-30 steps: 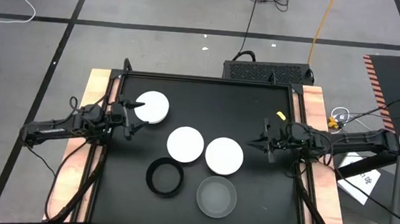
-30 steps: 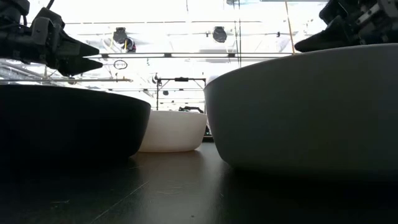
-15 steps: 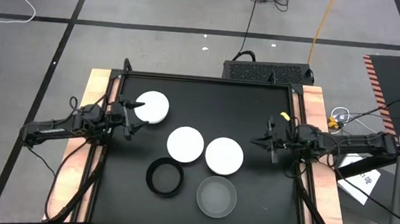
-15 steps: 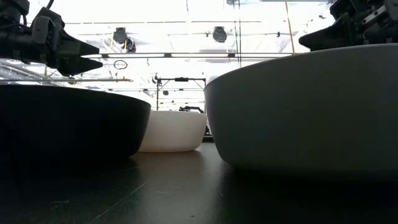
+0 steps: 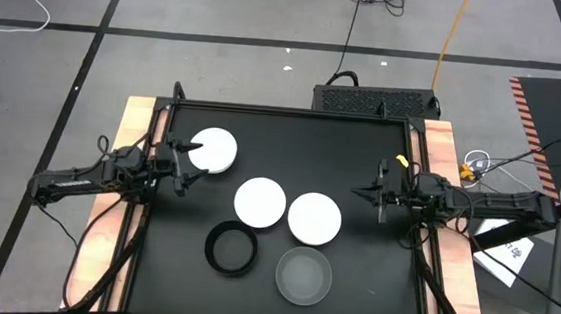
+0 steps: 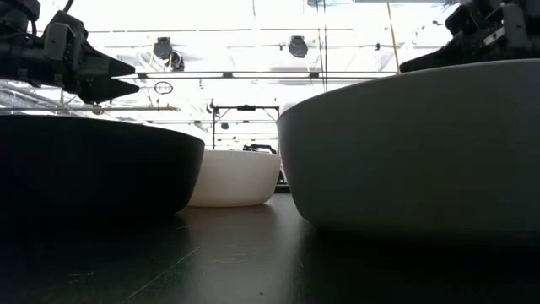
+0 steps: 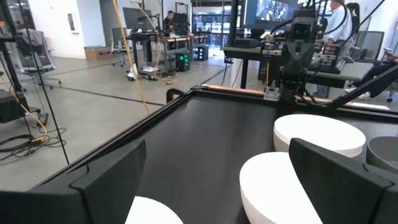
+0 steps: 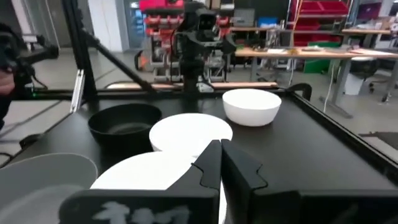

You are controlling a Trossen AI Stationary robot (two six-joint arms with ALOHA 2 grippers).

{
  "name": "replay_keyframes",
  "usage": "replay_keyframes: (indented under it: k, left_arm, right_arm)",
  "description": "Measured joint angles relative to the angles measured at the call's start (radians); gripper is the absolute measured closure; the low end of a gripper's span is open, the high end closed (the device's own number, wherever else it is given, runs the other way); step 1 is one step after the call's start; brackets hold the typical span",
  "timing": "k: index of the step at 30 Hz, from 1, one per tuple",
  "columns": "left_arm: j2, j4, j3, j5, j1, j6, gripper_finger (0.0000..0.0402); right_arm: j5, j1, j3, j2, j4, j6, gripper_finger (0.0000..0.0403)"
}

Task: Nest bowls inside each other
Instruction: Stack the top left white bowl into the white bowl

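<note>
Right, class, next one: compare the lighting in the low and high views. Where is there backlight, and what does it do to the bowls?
Low view: the bright room behind glares to white, so the black bowl is a flat silhouette and the near grey bowl looks shaded. High view: even light; the middle white bowl stands out on the black table, with no strong shadow.

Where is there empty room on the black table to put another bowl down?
Bare table lies along the far edge, right of the lone white bowl, and in the near left corner beside the black bowl. The middle is crowded: two white bowls nearly touch, with the grey bowl close by.
</note>
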Motion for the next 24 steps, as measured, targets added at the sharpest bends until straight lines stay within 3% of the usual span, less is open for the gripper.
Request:
replay_keyframes:
  k: [8,13,24]
  left_arm:
    - [0.0,0.001,0.0,-0.001,0.0,-0.005,0.0002]
    - [0.001,0.001,0.0,-0.037,0.0,-0.013,0.0002]
    - [0.02,0.04,0.012,-0.179,0.011,-0.05,0.0002]
  right_arm:
    - [-0.108,-0.098,-0.131,-0.008,0.201,0.096,0.0403]
    - [-0.162,-0.127,-0.134,-0.004,0.2,0.101,0.0403]
    - [-0.163,-0.129,-0.136,-0.004,0.183,0.075,0.0403]
